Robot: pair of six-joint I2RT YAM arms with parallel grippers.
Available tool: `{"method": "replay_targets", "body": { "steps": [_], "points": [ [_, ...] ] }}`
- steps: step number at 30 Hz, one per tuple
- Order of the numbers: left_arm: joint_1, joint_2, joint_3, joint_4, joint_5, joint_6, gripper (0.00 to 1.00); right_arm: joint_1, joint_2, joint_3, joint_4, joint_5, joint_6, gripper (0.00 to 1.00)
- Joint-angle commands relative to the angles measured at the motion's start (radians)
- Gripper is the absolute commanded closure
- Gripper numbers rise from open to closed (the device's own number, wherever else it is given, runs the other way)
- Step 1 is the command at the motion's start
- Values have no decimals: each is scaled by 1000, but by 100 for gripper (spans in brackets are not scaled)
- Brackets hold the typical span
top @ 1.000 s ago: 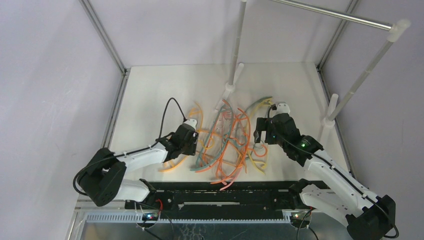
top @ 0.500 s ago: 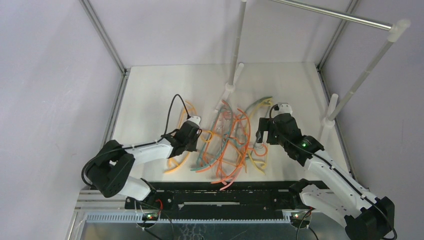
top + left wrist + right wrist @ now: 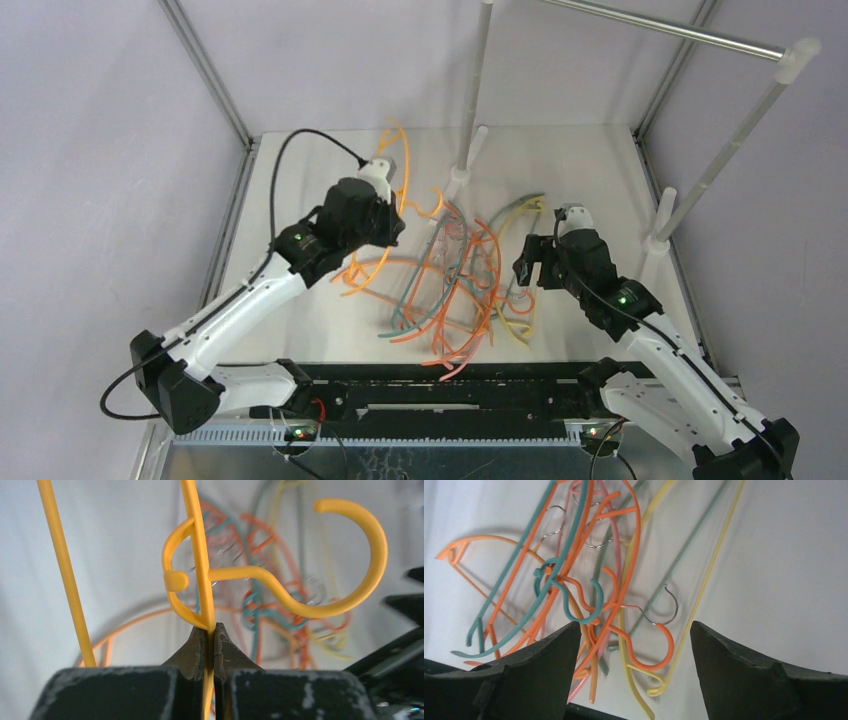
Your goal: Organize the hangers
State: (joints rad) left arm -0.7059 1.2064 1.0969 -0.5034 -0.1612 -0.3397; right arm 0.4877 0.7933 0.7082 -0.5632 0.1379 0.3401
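The hangers lie in a tangled pile at the middle of the table, except one orange-yellow hanger, which is held up at the pile's left side. The left gripper is clamped on a thin bar of that hanger, just below its hook. The right gripper hovers over the right part of the pile with its jaws spread wide, holding nothing.

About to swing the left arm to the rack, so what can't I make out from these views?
- Left wrist: the held orange hanger runs off the top edge and behind the left fingers.
- Top external: the rack rail is cut off by the top edge.
- Right wrist: near ends of the hanger pile sit behind the right fingers.
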Motion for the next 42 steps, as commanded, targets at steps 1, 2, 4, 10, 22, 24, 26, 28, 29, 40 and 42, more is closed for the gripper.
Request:
{"method": "replay_targets", "body": {
  "steps": [1,2,4,10,22,24,26,28,29,40,42],
  "points": [
    [-4,18,168,-4,129,-74,100,-3,-42,85,32,-45,-33,12],
    [-4,34,195,17,159,-95,100,-3,-45,106,32,-57,-32,12],
    [-4,76,245,63,222,-135,100,5,-46,161,37,-82,-34,12],
    [-4,229,345,244,394,-264,100,69,-21,252,105,-141,-43,13],
    [-31,445,567,537,531,-523,100,232,134,246,264,-106,-36,17],
    [-47,459,587,554,525,-539,100,242,154,246,291,-101,-27,16],
    [-62,467,585,576,515,-553,100,248,169,246,314,-96,-23,17],
    [-73,479,575,605,523,-585,100,251,184,246,323,-73,-24,17],
    [-78,482,570,624,528,-603,100,252,193,246,327,-62,-28,17],
    [-99,469,555,610,529,-604,100,252,204,246,311,77,-60,75],
    [-99,464,555,596,519,-594,100,250,191,246,271,108,-58,86]
  ]
}}
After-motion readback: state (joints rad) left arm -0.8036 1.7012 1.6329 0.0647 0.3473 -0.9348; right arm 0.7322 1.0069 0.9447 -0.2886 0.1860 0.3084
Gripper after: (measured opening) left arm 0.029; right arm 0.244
